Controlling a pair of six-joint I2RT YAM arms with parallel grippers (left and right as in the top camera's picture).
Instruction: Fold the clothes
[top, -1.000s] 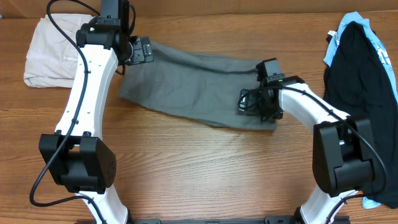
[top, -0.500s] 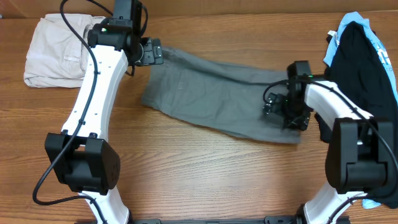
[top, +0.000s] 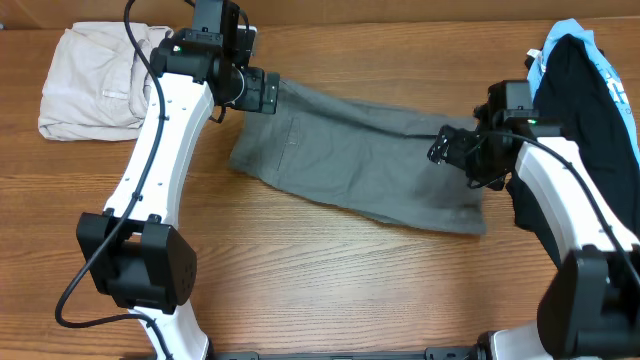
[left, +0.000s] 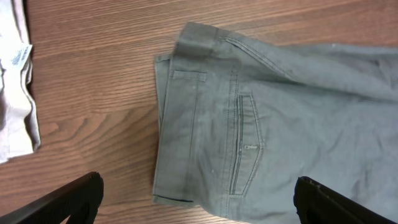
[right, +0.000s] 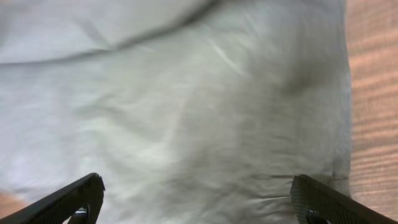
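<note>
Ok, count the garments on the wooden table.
3: medium-grey woven trousers at centre, pale beige folded garment far left, black garment with light-blue cloth far right, possibly two pieces.

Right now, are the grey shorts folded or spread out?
Folded in half lengthwise: the grey shorts lie as one long flat strip on the table, waistband and pocket showing, neither end doubled over.

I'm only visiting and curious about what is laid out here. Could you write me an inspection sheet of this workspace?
Surface: wooden table, brown grain.
Job's things: grey trousers lying lengthwise across the middle, lightly creased, waistband and pocket at the left end.
Clutter: folded beige garment at far left; black garment over light-blue cloth at right.
Hands: left hand open over the waistband end; right hand open over the other end; neither grips cloth.
Cables: black cables loop along both arms.
Surroundings: nothing seen.
</note>
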